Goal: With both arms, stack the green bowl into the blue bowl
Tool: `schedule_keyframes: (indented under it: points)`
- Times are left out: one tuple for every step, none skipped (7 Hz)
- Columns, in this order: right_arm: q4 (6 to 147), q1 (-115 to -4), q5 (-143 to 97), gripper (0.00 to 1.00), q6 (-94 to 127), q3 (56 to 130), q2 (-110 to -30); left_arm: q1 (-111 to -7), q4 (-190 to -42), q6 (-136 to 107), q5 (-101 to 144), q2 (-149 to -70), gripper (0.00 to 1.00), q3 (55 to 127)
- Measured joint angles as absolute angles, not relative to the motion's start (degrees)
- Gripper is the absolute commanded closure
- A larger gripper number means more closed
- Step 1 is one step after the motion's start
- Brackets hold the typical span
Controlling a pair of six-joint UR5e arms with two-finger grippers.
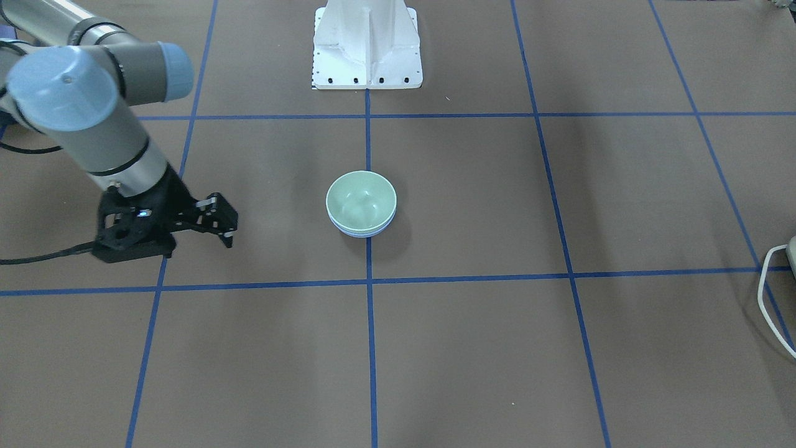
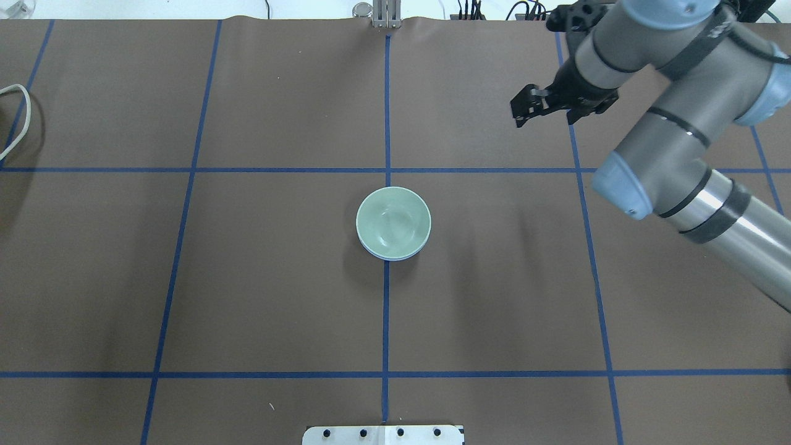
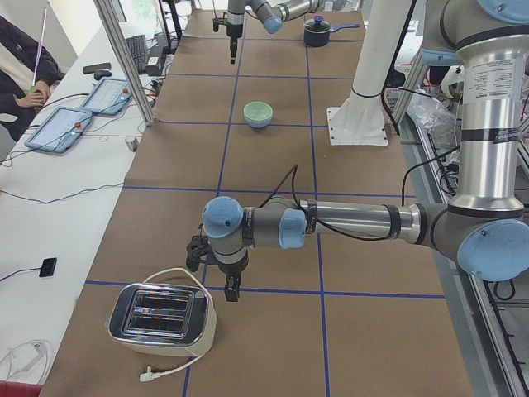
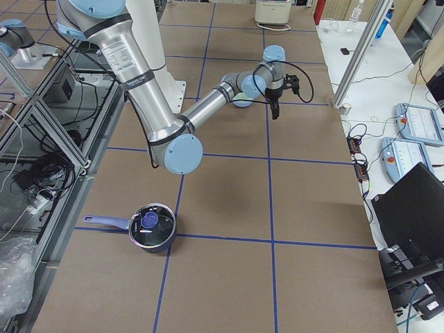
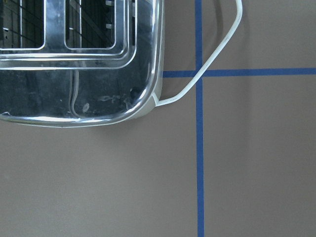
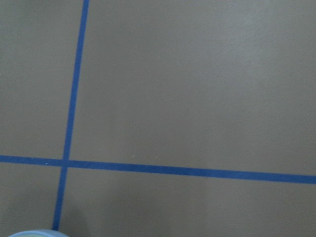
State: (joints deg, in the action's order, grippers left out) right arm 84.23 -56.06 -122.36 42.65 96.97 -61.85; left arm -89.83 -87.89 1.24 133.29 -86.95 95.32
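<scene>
The green bowl point(image 1: 360, 199) sits nested inside the blue bowl point(image 1: 362, 234) at the table's centre, on the middle blue tape line. Only a thin blue rim shows under the green bowl point(image 2: 393, 219) in the overhead view point(image 2: 389, 256). My right gripper point(image 2: 544, 116) hangs above the table, away from the bowls, open and empty; it also shows in the front-facing view point(image 1: 168, 239). My left gripper point(image 3: 231, 289) shows only in the exterior left view, next to a toaster, far from the bowls. I cannot tell whether it is open or shut.
A chrome toaster point(image 3: 161, 318) with a white cord stands at the table's left end and fills the top left of the left wrist view point(image 5: 74, 59). A dark pot point(image 4: 151, 232) with a blue handle sits at the right end. The white pedestal point(image 1: 367, 43) stands behind the bowls.
</scene>
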Motion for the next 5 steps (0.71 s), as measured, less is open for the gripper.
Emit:
schedule_keyframes:
  points:
    - [84.35, -61.38, -125.28, 0.0, 35.34, 97.1, -66.03, -89.8, -87.92, 1.0, 133.29, -87.51, 0.01, 95.34]
    - [84.31, -66.12, -127.67, 0.0, 28.95, 97.38, -70.42, -89.76, -88.04, 0.91, 133.28, -88.24, 0.01, 95.21]
    - [84.3, -71.38, -129.84, 0.0, 20.88, 97.82, -75.5, -89.75, -88.39, 1.15, 133.3, -88.59, 0.01, 95.16]
    - [84.39, -76.6, -131.3, 0.0, 13.2, 98.15, -80.41, -89.74, -89.28, 1.29, 133.31, -88.82, 0.01, 95.34]
    - [84.43, -81.14, -131.9, 0.0, 7.3, 98.3, -84.85, -89.74, -91.32, 1.34, 133.27, -88.64, 0.01, 95.28]
